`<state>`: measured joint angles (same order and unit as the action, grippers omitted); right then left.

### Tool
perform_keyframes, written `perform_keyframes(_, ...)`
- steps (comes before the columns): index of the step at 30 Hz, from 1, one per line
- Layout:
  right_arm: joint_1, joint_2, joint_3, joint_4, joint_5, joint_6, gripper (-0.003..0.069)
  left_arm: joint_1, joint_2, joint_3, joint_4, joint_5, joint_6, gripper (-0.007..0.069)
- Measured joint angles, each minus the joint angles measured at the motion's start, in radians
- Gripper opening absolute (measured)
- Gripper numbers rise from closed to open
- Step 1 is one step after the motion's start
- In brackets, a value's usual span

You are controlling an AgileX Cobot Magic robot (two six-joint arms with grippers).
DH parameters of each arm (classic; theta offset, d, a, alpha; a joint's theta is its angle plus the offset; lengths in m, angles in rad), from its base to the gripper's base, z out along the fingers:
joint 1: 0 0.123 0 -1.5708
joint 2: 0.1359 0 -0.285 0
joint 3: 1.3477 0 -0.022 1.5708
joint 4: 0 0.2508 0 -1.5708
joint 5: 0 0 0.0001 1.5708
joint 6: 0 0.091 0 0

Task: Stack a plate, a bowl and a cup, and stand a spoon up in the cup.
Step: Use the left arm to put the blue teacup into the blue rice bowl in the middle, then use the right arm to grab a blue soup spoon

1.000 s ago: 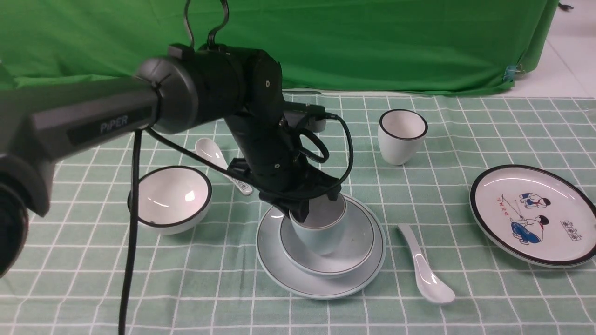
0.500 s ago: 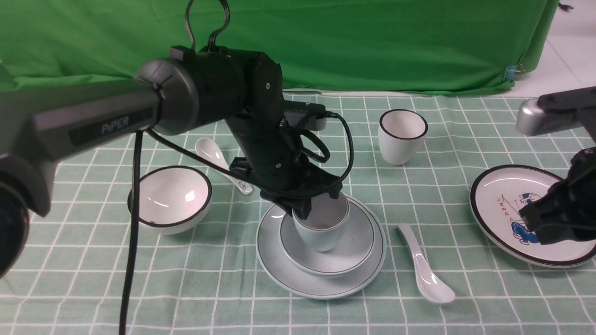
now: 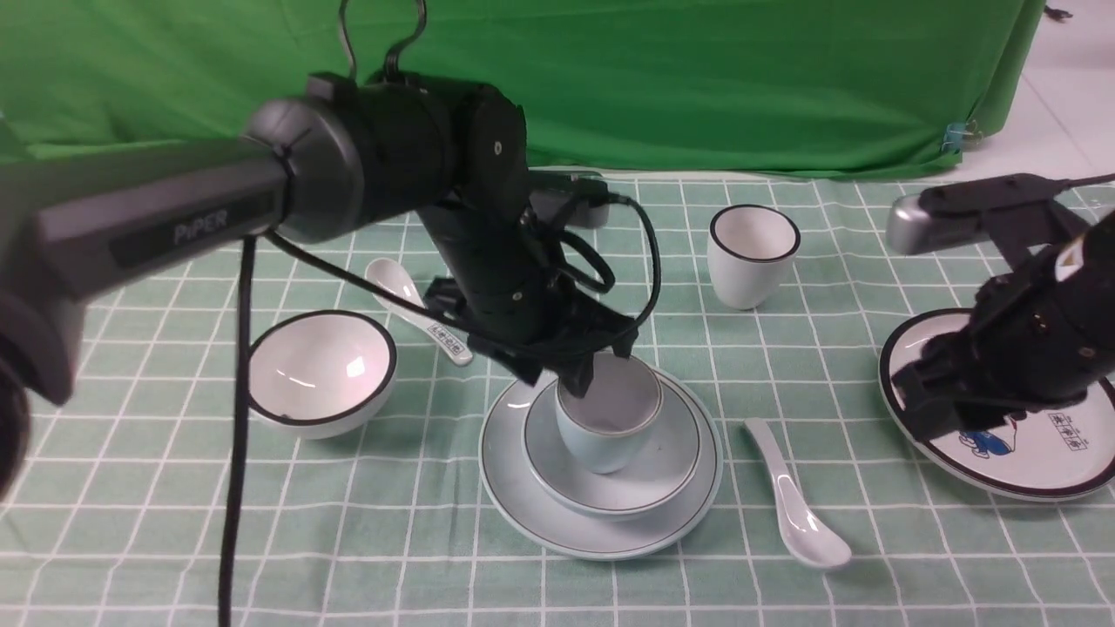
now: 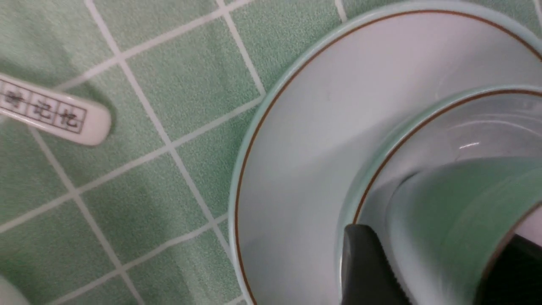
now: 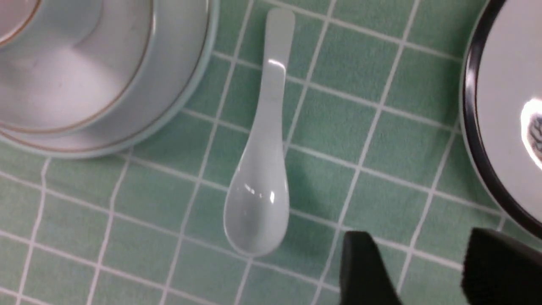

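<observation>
Left end effector (image 3: pixel 579 383) stands spread astride the wall of the cup (image 3: pixel 605 431), one finger inside and one outside, the cup seated upright in the bowl (image 3: pixel 671 470) on the plate (image 3: pixel 523 514) — a slanted withdrawal could hook the rim and tip it out. Right end effector (image 5: pixel 427 275) hangs spread and empty over the counter (image 3: pixel 871 557), the spoon (image 3: pixel 788 501) lying flat just to its left, between it and the stack. Its long axis runs away from the robot, handle far and scoop near; fingers closing along that axis, not across the glossy handle, would likely shove it aside.
</observation>
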<state>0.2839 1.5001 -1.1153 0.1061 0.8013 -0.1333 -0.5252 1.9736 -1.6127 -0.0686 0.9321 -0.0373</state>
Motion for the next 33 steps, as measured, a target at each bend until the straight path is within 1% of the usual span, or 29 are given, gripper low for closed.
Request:
perform_keyframes(3,0.000,0.064,-0.027,0.019,-0.011,-0.014,0.0432,0.000,-0.039,-0.012,0.044,-0.001,-0.023,0.0315)
perform_keyframes(8,0.028,0.172,-0.072,0.045,-0.050,-0.041,0.0441,0.000,-0.101,-0.017,0.116,0.026,-0.066,0.0308)
perform_keyframes(13,0.067,0.279,-0.124,0.060,-0.075,-0.044,0.0441,0.002,-0.174,-0.017,0.158,0.078,-0.081,0.0221)
perform_keyframes(15,0.083,0.344,-0.166,0.064,-0.082,-0.044,0.0441,0.002,-0.226,-0.017,0.187,0.111,-0.087,0.0117)
perform_keyframes(16,0.085,0.350,-0.169,0.064,-0.082,-0.044,0.0441,0.002,-0.230,-0.017,0.191,0.117,-0.089,0.0100)
perform_keyframes(17,0.090,0.388,-0.192,0.067,-0.087,-0.044,0.0441,0.002,-0.265,-0.017,0.208,0.139,-0.095,0.0046)
perform_keyframes(20,0.092,0.442,-0.211,0.069,-0.088,-0.038,0.0441,0.003,-0.323,-0.017,0.239,0.172,-0.107,0.0015)
perform_keyframes(22,0.092,0.479,-0.214,0.069,-0.089,-0.036,0.0440,0.004,-0.368,-0.017,0.260,0.185,-0.118,0.0008)
perform_keyframes(24,0.092,0.494,-0.215,0.069,-0.094,-0.035,0.0423,0.005,-0.398,-0.017,0.265,0.187,-0.120,0.0007)
perform_keyframes(25,0.093,0.501,-0.217,0.063,-0.104,-0.037,0.0362,0.005,-0.432,-0.017,0.267,0.189,-0.122,0.0007)
perform_keyframes(26,0.093,0.501,-0.217,0.063,-0.105,-0.038,0.0350,0.005,-0.432,-0.017,0.268,0.189,-0.122,0.0007)
perform_keyframes(27,0.093,0.501,-0.217,0.062,-0.110,-0.043,0.0241,0.005,-0.454,-0.017,0.272,0.190,-0.122,0.0007)
perform_keyframes(29,0.096,0.493,-0.217,0.067,-0.101,-0.049,0.0162,0.005,-0.479,-0.017,0.272,0.192,-0.122,0.0007)
perform_keyframes(33,0.098,0.387,-0.216,0.069,-0.101,-0.057,0.0170,0.005,-0.498,-0.017,0.276,0.209,-0.123,0.0008)
